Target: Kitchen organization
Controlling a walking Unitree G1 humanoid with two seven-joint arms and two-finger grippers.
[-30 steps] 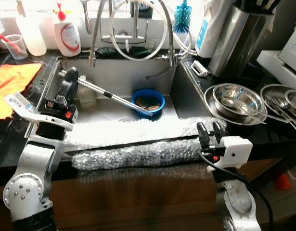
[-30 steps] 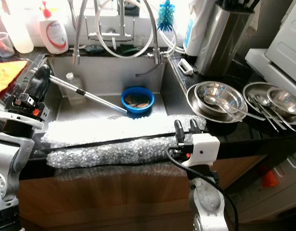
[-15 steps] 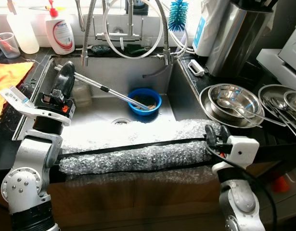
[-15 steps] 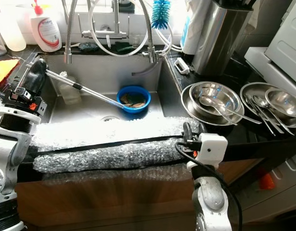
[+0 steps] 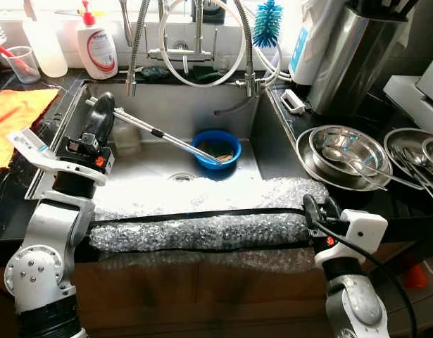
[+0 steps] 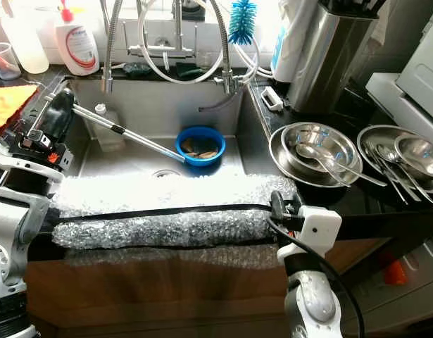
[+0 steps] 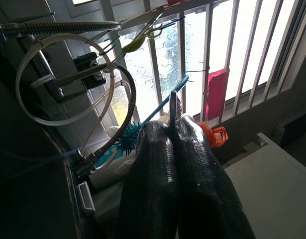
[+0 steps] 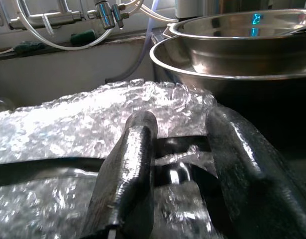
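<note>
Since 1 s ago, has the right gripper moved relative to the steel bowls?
Yes. The right gripper has pulled back toward the robot, away from the stacked steel bowls, and now sits at the bubble wrap's front corner.

My two silver arms, black-fingered

My left arm [image 5: 44, 253] is silver with a round, screw-ringed joint, a white wrist plate and a black block carrying a small red mark. My right arm [image 5: 353, 306] is silver too, with a white boxy wrist housing, a red mark and a black cable looping down. My fingers [image 8: 128, 169] are long, black and glossy, rounded at the tips.
</note>
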